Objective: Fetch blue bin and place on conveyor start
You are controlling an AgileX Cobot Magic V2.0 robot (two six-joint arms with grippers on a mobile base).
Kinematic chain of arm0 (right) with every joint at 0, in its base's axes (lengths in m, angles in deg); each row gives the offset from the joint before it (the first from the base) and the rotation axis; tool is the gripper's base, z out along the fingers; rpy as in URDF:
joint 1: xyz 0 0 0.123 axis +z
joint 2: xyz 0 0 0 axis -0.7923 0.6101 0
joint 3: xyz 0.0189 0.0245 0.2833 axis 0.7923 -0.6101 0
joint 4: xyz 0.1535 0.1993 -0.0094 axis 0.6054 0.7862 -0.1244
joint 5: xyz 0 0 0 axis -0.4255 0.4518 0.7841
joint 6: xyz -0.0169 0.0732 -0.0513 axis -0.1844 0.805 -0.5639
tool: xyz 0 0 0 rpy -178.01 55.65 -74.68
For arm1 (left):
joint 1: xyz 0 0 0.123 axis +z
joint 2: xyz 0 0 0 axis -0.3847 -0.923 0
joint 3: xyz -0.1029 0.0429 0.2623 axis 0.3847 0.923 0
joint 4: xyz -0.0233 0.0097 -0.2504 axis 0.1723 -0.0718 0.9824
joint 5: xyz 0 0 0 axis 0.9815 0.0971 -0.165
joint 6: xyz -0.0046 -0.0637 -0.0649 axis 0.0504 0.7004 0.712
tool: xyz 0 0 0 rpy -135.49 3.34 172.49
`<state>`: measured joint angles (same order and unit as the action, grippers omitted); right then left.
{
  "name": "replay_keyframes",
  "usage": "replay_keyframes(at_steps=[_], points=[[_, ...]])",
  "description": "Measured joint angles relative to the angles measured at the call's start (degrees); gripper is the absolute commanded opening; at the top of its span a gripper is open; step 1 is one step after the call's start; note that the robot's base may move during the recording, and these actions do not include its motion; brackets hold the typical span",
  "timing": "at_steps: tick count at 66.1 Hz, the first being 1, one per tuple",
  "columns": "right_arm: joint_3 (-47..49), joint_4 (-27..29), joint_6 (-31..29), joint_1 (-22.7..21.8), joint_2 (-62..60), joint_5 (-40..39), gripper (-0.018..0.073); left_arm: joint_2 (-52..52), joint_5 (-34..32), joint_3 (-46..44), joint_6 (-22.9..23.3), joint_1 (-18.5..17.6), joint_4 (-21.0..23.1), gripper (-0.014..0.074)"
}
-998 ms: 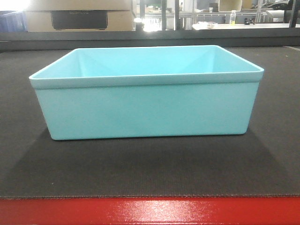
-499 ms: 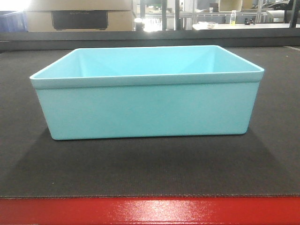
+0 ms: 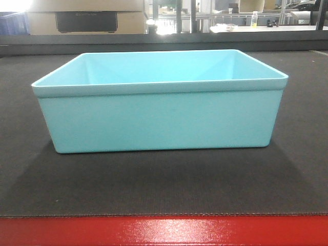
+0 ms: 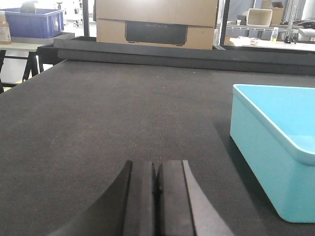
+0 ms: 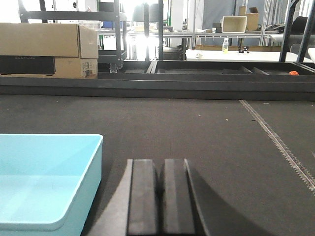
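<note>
Grey belt (image 3: 164,179), red edge (image 3: 164,230), blue bin (image 3: 159,115) on it.
My left gripper (image 4: 156,182) and right gripper (image 5: 161,182) flank it, both closed, holding nothing.

The blue bin (image 3: 159,115) is standing still in the front view: its left rim corner is sitting where it was half a second ago. Beyond the conveyor start (image 3: 164,179), the cardboard box (image 3: 84,18) is standing still too.

Both wrist views crop the bin (image 4: 275,147); the box (image 5: 47,49) label's print is too small to read.
</note>
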<state>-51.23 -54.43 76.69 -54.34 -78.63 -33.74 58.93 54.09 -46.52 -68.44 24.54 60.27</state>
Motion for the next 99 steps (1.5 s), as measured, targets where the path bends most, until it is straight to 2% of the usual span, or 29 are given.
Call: replay_keyframes(at_steps=[42,59,71,88,99], points=[[0.0,0.0,0.0,0.0,0.0,-0.04,-0.0162,0.0,-0.45,0.03,-0.12,0.0,0.0,-0.0111],[-0.94,0.77,0.1,-0.76,0.0,-3.3,-0.0162,0.0,-0.57,0.03,-0.12,0.0,0.0,-0.0111],[-7.34,2.22,0.1,-2.71,-0.34,-7.97,-0.0162,0.0,-0.57,0.03,-0.12,0.0,0.0,-0.0111],[-21.84,3.77,0.1,-2.99,-8.07,-16.21,-0.0162,0.0,-0.69,0.03,-0.12,0.0,0.0,-0.0111],[-24.96,5.47,-0.38,-3.46,-9.39,-16.86,-0.0162,0.0,-0.82,0.03,-0.12,0.0,0.0,-0.0111]])
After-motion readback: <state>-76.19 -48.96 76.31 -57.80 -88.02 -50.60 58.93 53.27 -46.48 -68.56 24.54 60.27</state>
